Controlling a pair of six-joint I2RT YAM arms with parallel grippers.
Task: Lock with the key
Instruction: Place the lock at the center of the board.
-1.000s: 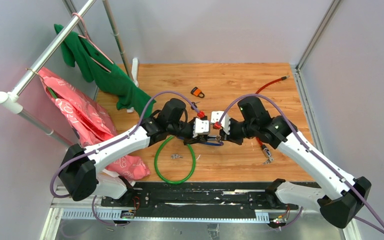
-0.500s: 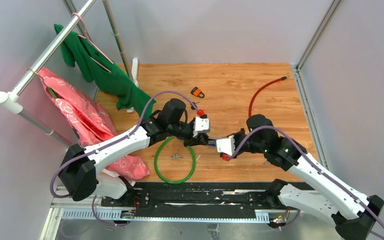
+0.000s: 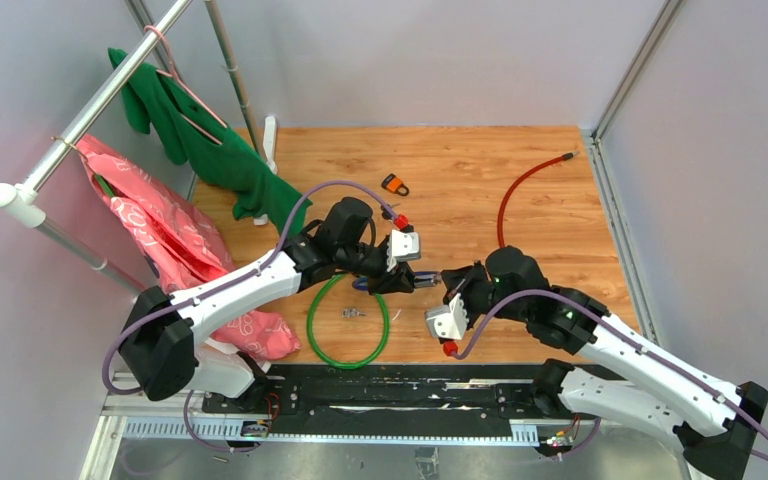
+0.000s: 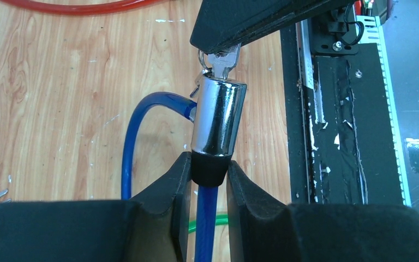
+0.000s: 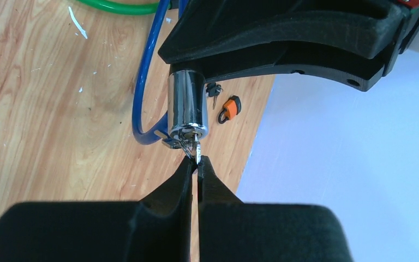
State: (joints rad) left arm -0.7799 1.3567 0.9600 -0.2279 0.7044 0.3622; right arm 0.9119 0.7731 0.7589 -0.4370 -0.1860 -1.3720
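A blue cable lock (image 4: 131,142) has a chrome cylinder (image 4: 218,114) with a black collar. My left gripper (image 4: 208,164) is shut on that collar and holds the cylinder above the wooden floor; in the top view it (image 3: 400,279) is at mid-table. A silver key (image 4: 222,63) sits in the cylinder's end. My right gripper (image 5: 198,162) is shut on the key's head (image 5: 196,150), just in front of the cylinder (image 5: 187,103). In the top view the right gripper (image 3: 444,280) meets the left one tip to tip.
A green cable loop (image 3: 348,320) lies under the left arm with small loose keys (image 3: 352,313) inside it. A red cable (image 3: 520,195) lies at back right and an orange padlock (image 3: 394,184) at back centre. Green (image 3: 215,140) and pink (image 3: 160,230) cloths hang on the left rack.
My right arm has swung down toward the near edge and its wrist has rolled, the white housing now below the gripper. The left arm has barely moved and still holds the lock.
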